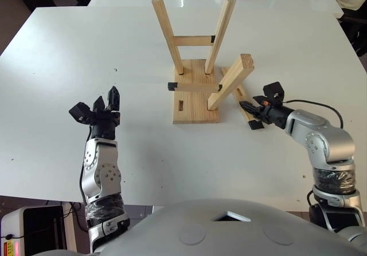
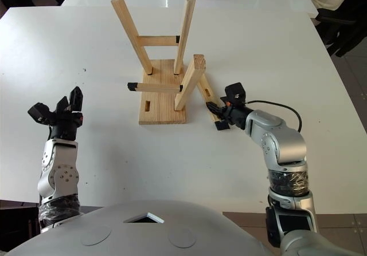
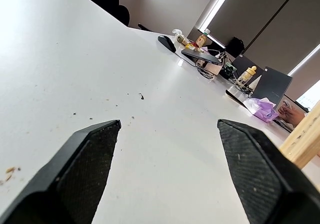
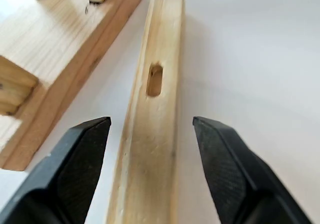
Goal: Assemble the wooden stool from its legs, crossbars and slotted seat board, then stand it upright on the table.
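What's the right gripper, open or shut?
Open: right gripper fingers straddle the loose leg lying flat on the table, gaps either side.

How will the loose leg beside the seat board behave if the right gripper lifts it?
Probably stiff: the leg is squared wood. Unlikely to roll, lying on a flat face. Held near one end, where the right gripper straddles it, it may droop.

We record: right end effector [image 4: 151,128], fingers spread either side of a slotted wooden leg [image 4: 156,106] lying flat on the white desk [image 4: 260,58]; seat board [image 4: 60,43] just beside.
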Motion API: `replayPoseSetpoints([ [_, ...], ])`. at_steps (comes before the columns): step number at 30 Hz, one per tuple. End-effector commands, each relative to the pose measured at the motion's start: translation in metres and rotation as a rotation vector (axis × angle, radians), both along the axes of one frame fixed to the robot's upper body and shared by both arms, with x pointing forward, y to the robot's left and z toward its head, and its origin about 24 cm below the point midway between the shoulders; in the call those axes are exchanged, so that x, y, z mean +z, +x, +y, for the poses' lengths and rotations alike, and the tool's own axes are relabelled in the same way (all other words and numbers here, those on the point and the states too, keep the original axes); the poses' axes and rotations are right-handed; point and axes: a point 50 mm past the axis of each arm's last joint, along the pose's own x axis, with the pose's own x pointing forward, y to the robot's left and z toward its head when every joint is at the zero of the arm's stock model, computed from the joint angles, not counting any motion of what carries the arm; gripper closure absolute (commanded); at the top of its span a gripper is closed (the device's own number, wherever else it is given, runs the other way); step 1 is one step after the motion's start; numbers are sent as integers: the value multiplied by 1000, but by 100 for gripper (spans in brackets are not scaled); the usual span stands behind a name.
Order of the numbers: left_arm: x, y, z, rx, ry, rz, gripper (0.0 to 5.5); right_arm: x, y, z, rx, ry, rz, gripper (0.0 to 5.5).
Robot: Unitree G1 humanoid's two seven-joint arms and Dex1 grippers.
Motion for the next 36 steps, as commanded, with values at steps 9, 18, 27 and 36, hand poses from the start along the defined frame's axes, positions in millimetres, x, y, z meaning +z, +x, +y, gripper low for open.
replayPoseSetpoints([
  [9, 0, 4, 3, -12, 25, 7, 189, -22, -18, -3, 7, -169, 65, 296],
  [18, 6, 5, 11, 21, 41, -14, 189, -18, -24, -5, -1, -145, 76, 345],
  [27, 29, 22, 23, 58, 73, -71, 189, -13, -9, -8, -45, -145, -8, 345],
  [36, 98, 48, 39, 40, 75, -268, 189, 82, 64, -21, -233, 256, -494, 345],
])
